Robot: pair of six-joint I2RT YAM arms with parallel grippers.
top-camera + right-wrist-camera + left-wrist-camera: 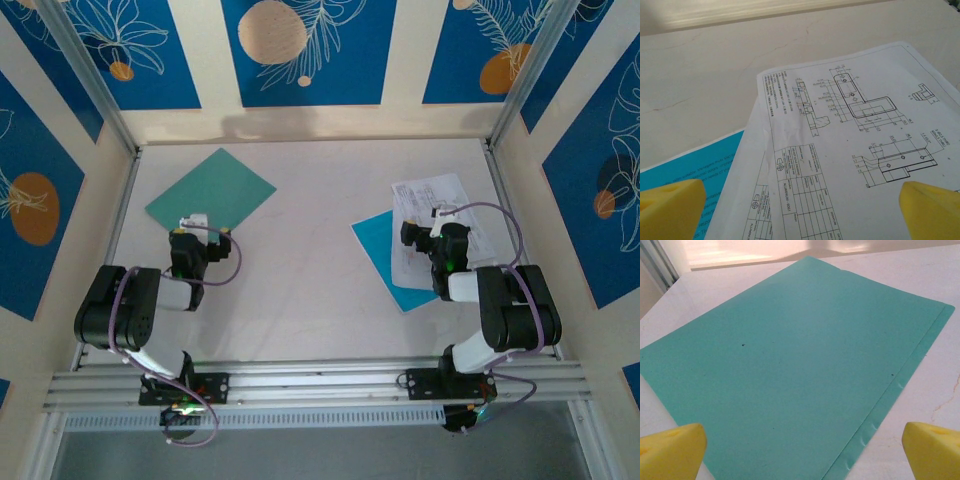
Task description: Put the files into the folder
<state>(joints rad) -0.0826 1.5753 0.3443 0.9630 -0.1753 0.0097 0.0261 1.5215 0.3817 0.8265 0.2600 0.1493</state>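
Both arms were poised, nothing held. The left claw [195, 222] stood wide open and empty just off the near corner of the folder [790, 365], which lay flat and closed on the tabletop [320, 190]. Well apart from the folder, off to its right, the right claw [425, 228] gaped just as wide over the files [850, 150].

Here was the danger, as I judged it. The files lay fanned, one sheet skewed over another, and their near part overlapped a cyan-blue sheet [685, 172]. A pinch there could have taken one sheet and left its mate behind, or dragged the cyan sheet along with them. Thin paper lying flat gave the fingers little edge to catch, so a push could have crumpled it; the top sheet already showed a crease.

At the folder, the lower cover peeked out past the upper one along one side. A claw closing on both covers would have lifted the whole folder instead of opening it. With the folder shut, any sheet brought across would have landed on top, not inside.
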